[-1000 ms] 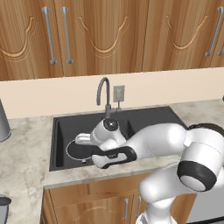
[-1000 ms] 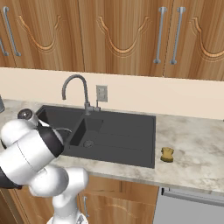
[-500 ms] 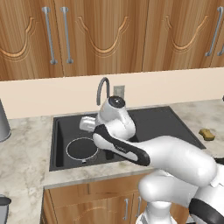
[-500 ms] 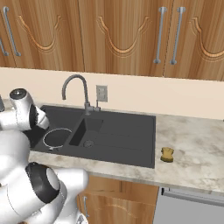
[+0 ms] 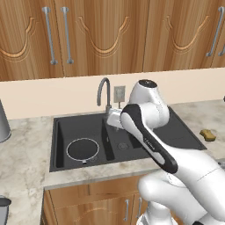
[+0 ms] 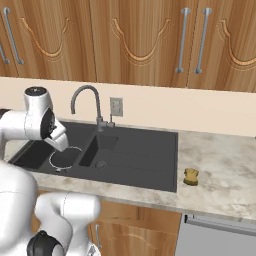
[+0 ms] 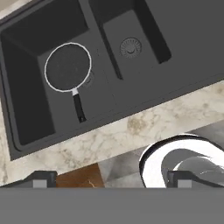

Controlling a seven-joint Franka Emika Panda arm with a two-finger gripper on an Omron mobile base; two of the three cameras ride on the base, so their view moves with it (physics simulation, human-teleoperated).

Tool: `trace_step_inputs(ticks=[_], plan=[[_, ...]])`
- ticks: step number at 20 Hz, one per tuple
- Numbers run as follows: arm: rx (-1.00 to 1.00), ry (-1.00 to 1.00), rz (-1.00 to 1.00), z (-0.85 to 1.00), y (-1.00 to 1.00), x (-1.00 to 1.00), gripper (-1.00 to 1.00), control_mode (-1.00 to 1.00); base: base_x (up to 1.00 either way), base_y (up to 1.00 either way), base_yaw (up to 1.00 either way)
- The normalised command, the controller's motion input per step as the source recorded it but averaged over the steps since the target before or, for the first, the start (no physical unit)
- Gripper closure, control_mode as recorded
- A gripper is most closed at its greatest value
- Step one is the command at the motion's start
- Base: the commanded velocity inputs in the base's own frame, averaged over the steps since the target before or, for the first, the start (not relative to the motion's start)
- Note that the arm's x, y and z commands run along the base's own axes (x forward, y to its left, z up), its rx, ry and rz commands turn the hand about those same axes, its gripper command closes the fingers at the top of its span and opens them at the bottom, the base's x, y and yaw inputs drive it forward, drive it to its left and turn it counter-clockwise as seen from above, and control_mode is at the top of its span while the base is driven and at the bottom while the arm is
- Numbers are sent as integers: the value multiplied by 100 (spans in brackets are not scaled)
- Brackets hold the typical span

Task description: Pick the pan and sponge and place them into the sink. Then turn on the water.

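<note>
Pan [image 7: 68, 66] is sitting in the sink [image 5: 176, 132] already; jaws are spread, gripping nothing. Sponge [image 6: 191, 176] is waiting on the desk [image 6: 220, 175] — swing right, approaching from above.

The pan [image 5: 82, 149] fills the left basin; the right basin [image 5: 125, 141] lies open.

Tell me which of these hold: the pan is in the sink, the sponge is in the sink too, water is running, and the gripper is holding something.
1. The pan lies in a basin of the sink. True.
2. The sponge is in the sink. False: it sits on the counter beside the sink.
3. Water runs from the faucet. False: no stream shows.
4. The gripper holds something. False: it is open and empty, above the sink.
</note>
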Motion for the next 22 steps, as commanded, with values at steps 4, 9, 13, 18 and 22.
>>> trace_step_inputs(ticks=[4,9,13,18,22], plan=[[-12,0,0,15,-100,-11,-100,-100,0,0,0],[-18,0,6,2,-100,-4,-100,-100,0,0,0],[-22,0,11,0,-100,0,-100,-100,0,0,0],[-18,-3,4,0,-100,7,-100,-100,0,0,0],[-6,-4,4,0,-100,7,-100,-100,0,0,0]])
